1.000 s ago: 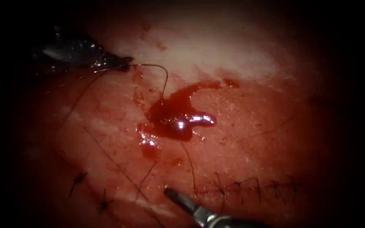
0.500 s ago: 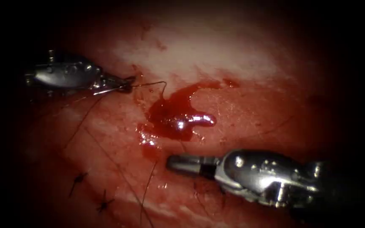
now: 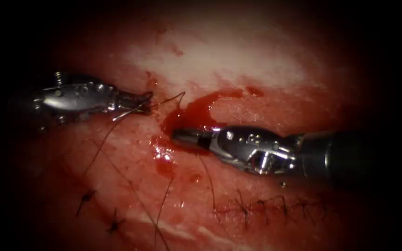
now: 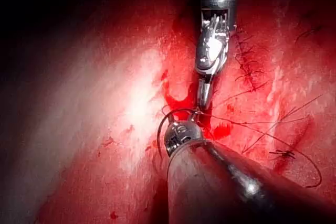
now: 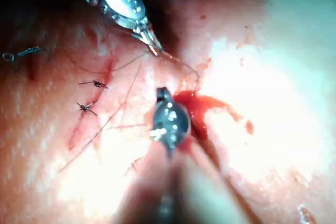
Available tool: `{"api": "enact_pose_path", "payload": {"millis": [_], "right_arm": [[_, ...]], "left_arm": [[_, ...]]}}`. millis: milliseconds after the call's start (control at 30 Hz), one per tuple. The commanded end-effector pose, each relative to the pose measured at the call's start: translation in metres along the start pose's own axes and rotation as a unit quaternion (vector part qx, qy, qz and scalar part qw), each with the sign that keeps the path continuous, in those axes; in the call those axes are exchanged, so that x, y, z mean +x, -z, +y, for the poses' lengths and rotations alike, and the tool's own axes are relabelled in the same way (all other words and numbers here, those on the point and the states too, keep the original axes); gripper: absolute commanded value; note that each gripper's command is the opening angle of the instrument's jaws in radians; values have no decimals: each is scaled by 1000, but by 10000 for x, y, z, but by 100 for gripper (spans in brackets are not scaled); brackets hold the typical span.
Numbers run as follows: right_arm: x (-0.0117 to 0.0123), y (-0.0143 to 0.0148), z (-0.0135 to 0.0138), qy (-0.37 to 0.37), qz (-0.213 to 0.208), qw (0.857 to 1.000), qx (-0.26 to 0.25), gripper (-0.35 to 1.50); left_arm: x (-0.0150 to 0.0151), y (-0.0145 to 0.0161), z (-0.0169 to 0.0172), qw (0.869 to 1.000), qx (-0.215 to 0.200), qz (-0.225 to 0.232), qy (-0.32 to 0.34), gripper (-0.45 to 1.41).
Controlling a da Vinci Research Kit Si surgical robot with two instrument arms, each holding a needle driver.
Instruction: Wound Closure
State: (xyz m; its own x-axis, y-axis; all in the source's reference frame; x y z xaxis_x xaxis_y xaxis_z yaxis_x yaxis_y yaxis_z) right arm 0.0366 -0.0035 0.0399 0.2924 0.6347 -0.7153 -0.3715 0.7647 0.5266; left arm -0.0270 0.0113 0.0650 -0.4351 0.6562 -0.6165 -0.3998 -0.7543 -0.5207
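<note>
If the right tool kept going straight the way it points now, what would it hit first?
Probably the red fluid on the tissue: the right tool points left with its tip over the pool's edge. Farther along sits the left tool; depth is unclear.

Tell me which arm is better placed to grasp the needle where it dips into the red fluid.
Right, probably. The right end effector lies in the red fluid beside that spot, holding nothing; the left end effector is open at the needle's other end.
</note>
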Motion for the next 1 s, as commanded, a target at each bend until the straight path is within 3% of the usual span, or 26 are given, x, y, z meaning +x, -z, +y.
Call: {"api": "enact_pose_path", "payload": {"millis": [33, 67, 233, 500, 633, 767, 833, 1000], "right_arm": [[-6, -5, -7, -1, 1, 1000, 1, 20], [-7, -4, -8, -1, 3, 1000, 0, 22], [-10, 3, -16, 0, 3, 1000, 0, 22], [-13, 6, -25, 0, 2, 1000, 2, 24], [-13, 7, -27, -2, 3, 1000, 2, 27], [-14, 7, -30, -2, 3, 1000, 3, 27], [-14, 7, -31, -2, 3, 1000, 3, 27], [-15, 8, -33, -2, 3, 1000, 3, 29]], "left_arm": [[-6, -7, -1, 1000, 8, -1, 0, 76], [-8, -6, -2, 1000, 12, -5, -1, 88], [-25, 0, -3, 998, 26, -52, -5, 108], [-63, 3, 7, 991, 29, -127, 15, 103], [-80, 9, 8, 991, 22, -130, 13, 101], [-102, 31, -8, 990, 14, -144, 8, 98], [-109, 47, -22, 986, 33, -162, 8, 86], [-120, 86, -46, 984, 49, -174, 10, 84]]}}
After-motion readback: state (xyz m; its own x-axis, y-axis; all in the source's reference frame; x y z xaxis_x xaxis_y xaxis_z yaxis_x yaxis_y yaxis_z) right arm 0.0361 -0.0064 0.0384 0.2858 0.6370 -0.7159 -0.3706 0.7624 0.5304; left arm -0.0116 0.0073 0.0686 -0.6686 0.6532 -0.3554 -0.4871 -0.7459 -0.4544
